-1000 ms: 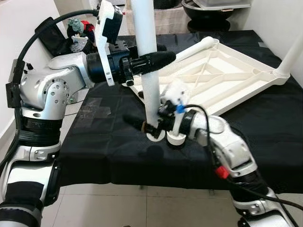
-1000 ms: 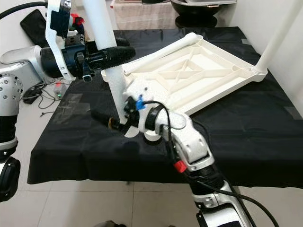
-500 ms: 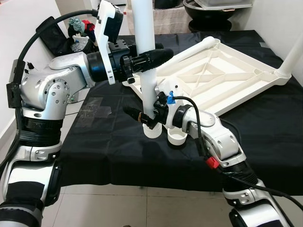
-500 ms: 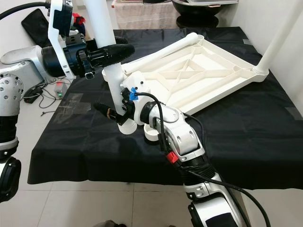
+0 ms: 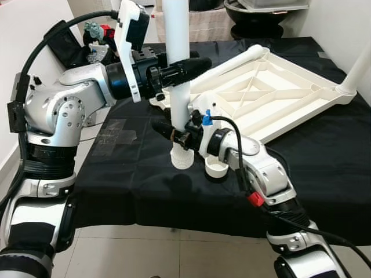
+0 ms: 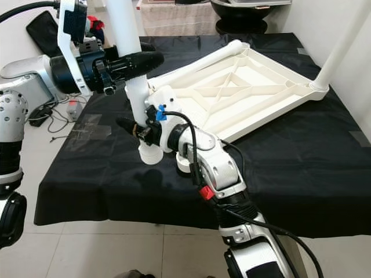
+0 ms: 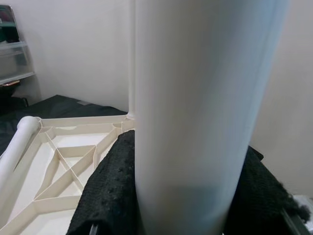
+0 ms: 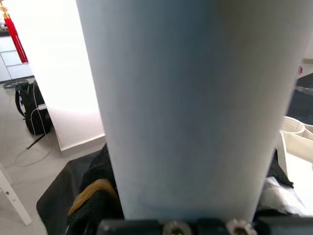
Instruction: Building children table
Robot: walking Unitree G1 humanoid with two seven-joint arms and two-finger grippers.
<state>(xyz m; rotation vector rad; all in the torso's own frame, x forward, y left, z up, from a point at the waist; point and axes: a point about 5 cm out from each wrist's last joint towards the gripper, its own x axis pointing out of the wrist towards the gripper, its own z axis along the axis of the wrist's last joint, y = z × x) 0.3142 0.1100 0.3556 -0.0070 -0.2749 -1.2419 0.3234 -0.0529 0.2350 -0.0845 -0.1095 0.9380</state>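
I'm holding the leg (image 5: 177, 69), both grippers, left (image 5: 184, 68) and right (image 5: 174, 132), clamped on it, its foot now off the cloth (image 5: 133, 174) toward the socket.

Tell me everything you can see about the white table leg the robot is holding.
The white table leg is a smooth plastic-looking tube, held nearly upright above the black cloth. Its lower end is a ribbed, threaded collar. The left gripper clamps it midway; the right gripper clamps it just above the collar.
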